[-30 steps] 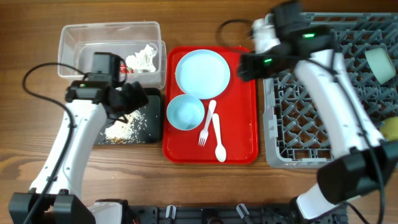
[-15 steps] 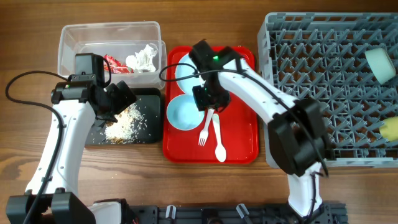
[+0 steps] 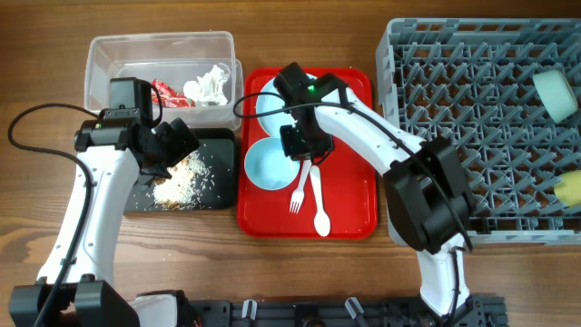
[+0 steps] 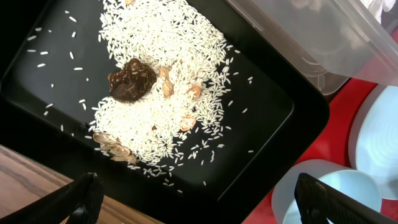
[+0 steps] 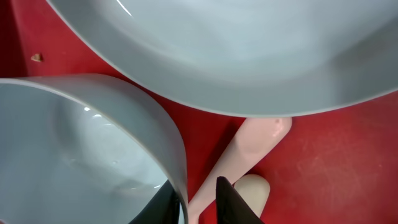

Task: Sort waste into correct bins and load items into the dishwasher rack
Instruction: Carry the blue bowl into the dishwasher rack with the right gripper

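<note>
- Hardly moved since half a second ago: right gripper (image 5: 194,205) narrow, astride rim of pale blue round bowl (image 5: 74,155), mid-table.
- Likewise unchanged: left gripper (image 4: 205,200) spread wide over shallow black rectangular tray (image 4: 273,118), near left edge.

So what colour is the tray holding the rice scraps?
Black: the shallow tray shows best in the left wrist view.

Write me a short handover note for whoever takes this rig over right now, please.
Left gripper: open, empty, over the black tray.
Right gripper: fingers straddle the rim of the blue bowl; grip unconfirmed.
Done: wrapper and tissue in the clear tub; rice scraps in the black tray; mint bowl and yellow cup in the rack.
Left: plate, blue bowl, fork, spoon, all on the red tray.
</note>
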### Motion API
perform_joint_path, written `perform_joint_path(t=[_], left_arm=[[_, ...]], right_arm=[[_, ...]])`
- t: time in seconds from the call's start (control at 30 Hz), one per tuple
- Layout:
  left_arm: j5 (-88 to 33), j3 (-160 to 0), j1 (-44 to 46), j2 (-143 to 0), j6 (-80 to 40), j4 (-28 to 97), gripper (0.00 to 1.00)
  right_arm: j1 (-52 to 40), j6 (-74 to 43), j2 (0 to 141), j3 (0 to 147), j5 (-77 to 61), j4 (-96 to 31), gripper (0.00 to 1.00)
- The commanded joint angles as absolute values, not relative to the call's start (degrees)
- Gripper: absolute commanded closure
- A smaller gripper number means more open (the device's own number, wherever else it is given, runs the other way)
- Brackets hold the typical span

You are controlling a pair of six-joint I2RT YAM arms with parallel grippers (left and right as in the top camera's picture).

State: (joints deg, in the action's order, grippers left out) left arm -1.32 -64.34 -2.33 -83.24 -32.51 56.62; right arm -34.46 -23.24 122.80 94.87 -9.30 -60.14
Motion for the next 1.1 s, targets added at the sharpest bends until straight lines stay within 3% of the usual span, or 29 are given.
perform_joint_path(t=[0.0,0.03,0.07,0.37,0.53,0.63,0.8,1.07], left_arm=[[-0.6,-64.5,-2.6,-82.3,-33.5,56.6,0.0],[-0.6,-64.5,-2.6,-82.3,-33.5,56.6,0.0],[-0.6,-64.5,-2.6,-82.3,-33.5,56.6,0.0],[-0.6,-64.5,-2.6,-82.3,-33.5,56.7,0.01],[-0.6,-64.5,-2.6,-82.3,-33.5,56.6,0.0],[-0.6,-64.5,-2.6,-82.3,-33.5,56.6,0.01],[-0.5,-64.5,-2.6,-82.3,-33.5,56.3,0.0],[-0.6,-64.5,-2.6,-82.3,-33.5,55.5,0.01]], right_arm=[[-34.9,-24.4,123.7,93.0,-8.8,-59.5,0.87],[-34.9,-24.4,123.7,93.0,-8.8,-59.3,0.94],[-34.9,-24.4,123.6,93.1,-8.9,-58.9,0.95],[-30.1,-20.6,112.8,97.8,-5.3,-60.7,0.96],[-22.3,-16.4,100.2,97.8,14.3,-56.9,0.96],[-15.7,-1.6,96.6,97.8,31.3,-50.1,0.96],[-5.8,14.1,98.3,97.8,50.9,-35.2,0.96],[4.7,18.1,107.9,97.8,70.9,-17.4,0.96]])
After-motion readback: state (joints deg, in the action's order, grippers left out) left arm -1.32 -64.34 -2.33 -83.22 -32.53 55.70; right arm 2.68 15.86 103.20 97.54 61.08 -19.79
